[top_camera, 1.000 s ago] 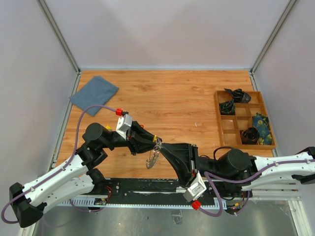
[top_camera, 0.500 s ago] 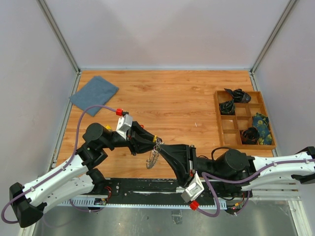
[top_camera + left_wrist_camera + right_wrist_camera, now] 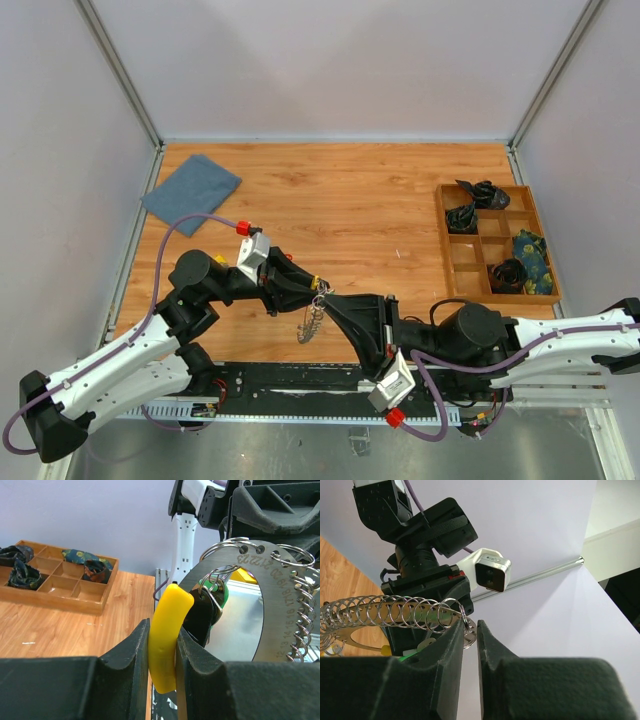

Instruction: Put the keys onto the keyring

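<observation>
The keyring (image 3: 312, 322) is a flat metal ring plate (image 3: 265, 575) with a fringe of small silver split rings, and it hangs in the air between the arms above the table's near edge. My left gripper (image 3: 316, 289) is shut on the yellow tag (image 3: 167, 640). Black key heads (image 3: 202, 617) and a green tag (image 3: 223, 592) hang behind it. My right gripper (image 3: 327, 298) meets it from the right. Its fingers (image 3: 455, 645) are closing on a small split ring (image 3: 468, 636) at the edge of the plate (image 3: 395, 612). I see no loose keys on the table.
A wooden compartment tray (image 3: 441, 240) with dark bundles stands at the right edge, and also shows in the left wrist view (image 3: 60, 600). A blue cloth (image 3: 190, 192) lies at the back left. A black rail (image 3: 300, 385) runs along the near edge.
The right wrist has shifted slightly left along the near edge. Both grippers and the keyring stay together in the same place.
</observation>
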Controlling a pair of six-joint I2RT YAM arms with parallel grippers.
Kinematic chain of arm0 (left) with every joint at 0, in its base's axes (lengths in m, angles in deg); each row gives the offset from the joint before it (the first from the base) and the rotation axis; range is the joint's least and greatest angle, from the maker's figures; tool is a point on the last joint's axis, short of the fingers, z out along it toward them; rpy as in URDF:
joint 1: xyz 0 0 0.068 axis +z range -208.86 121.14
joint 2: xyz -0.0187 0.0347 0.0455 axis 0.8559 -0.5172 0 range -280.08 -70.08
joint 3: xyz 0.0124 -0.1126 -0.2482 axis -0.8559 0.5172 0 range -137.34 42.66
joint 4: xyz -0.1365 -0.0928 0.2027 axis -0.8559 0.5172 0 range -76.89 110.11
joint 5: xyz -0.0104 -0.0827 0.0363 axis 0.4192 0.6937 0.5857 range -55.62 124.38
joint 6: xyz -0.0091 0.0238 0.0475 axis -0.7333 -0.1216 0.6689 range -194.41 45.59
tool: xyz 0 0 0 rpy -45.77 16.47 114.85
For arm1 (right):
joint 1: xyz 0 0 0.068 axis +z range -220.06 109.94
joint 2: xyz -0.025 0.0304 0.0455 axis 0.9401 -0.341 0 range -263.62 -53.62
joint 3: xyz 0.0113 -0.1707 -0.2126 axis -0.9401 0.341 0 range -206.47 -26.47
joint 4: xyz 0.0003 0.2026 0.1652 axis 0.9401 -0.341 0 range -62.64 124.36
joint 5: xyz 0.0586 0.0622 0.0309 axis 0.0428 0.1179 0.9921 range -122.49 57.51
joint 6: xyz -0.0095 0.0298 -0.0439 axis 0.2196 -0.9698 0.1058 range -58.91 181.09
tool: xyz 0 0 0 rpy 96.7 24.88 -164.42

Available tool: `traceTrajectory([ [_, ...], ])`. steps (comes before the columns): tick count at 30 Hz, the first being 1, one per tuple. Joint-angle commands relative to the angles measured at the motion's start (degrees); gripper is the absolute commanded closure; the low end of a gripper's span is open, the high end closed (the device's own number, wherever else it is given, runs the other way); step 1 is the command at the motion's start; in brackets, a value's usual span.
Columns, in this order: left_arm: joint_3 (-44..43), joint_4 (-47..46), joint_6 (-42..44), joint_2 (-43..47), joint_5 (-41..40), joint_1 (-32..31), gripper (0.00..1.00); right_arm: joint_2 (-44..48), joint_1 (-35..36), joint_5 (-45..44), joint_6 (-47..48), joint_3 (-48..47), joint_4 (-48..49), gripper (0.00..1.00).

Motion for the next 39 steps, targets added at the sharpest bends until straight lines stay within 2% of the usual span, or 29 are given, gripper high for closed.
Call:
traceTrajectory([
  [1,0.1,-2.3,0.2,-0.1,-0.1,0.1,0.99,-0.1,0.8,-0.9,-1.4,-2.0,0.7,0.82],
  [11,0.0,-1.9,0.2,0.3,-0.2,0.1,0.99,-0.4,0.8,-0.8,-1.9,-2.6,-0.6,0.84],
  [23,0.0,-2.1,0.2,0.4,-0.2,0.1,0.99,0.8,0.8,-3.5,-4.4,-3.4,-1.7,0.95],
  [26,0.1,-2.2,0.2,0.4,-0.2,0.1,0.99,1.3,0.8,-4.5,-5.8,-3.5,-2.1,0.99],
  [31,-0.1,-1.9,0.4,0.3,-0.2,0.1,0.99,1.8,0.8,-5.3,-9.8,-4.9,-3.4,0.99],
  [36,-2.3,2.6,3.0,0.2,-1.6,0.1,0.99,1.3,0.7,-8.0,-14.2,-7.2,-6.1,0.99],
  [39,-3.3,5.2,4.6,0.8,-3.3,0.1,0.95,1.3,0.8,-10.0,-16.6,-8.4,-7.6,1.00],
])
